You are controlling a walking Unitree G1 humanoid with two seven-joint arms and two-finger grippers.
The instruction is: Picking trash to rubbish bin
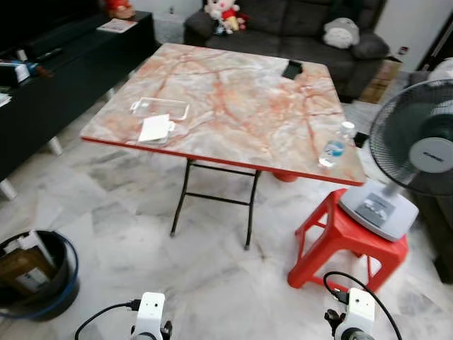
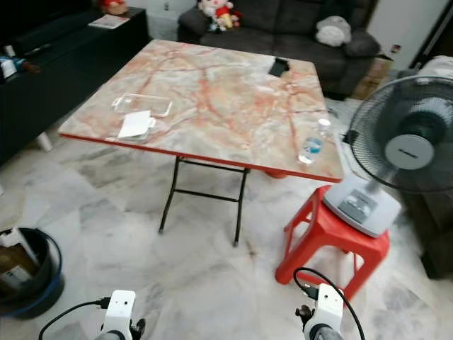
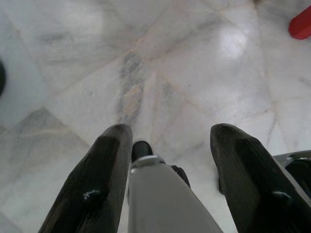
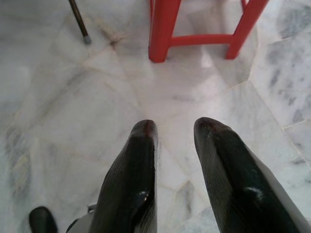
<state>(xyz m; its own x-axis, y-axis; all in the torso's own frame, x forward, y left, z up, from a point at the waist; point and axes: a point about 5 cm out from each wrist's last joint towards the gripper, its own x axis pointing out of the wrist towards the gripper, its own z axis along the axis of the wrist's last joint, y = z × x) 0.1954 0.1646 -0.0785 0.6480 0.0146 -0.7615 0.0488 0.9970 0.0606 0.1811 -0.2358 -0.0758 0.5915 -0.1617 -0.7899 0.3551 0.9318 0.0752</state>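
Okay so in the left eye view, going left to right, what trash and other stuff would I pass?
Rubbish bin → clear plastic tray → phone → water bottle → fan.

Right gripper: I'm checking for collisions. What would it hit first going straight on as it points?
Most likely the bare marble floor; the right gripper, fingers apart, points down at it. The red stool stands further ahead.
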